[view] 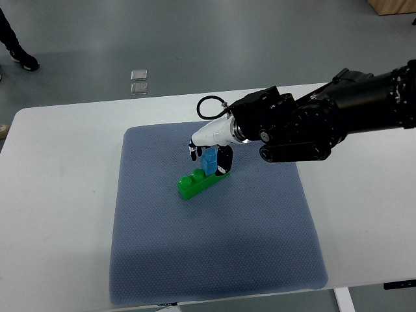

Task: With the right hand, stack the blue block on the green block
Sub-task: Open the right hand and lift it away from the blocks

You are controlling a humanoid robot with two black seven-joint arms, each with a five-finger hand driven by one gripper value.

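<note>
A long green block (198,182) lies slantwise on the blue-grey mat (214,260). A small blue block (209,161) stands on the green block's right half. My right hand (209,155) comes in from the right on a black arm, its white palm above the blocks. Its dark fingers (225,160) are curled around the blue block, one on each side. Whether the blue block is fully seated on the studs is hidden by the fingers. The left arm does not show.
The mat lies on a white table (58,195). Two small clear squares (138,81) lie on the grey floor beyond the table. A person's shoe (25,60) shows at the top left. A wooden cabinet corner (393,6) is at the top right.
</note>
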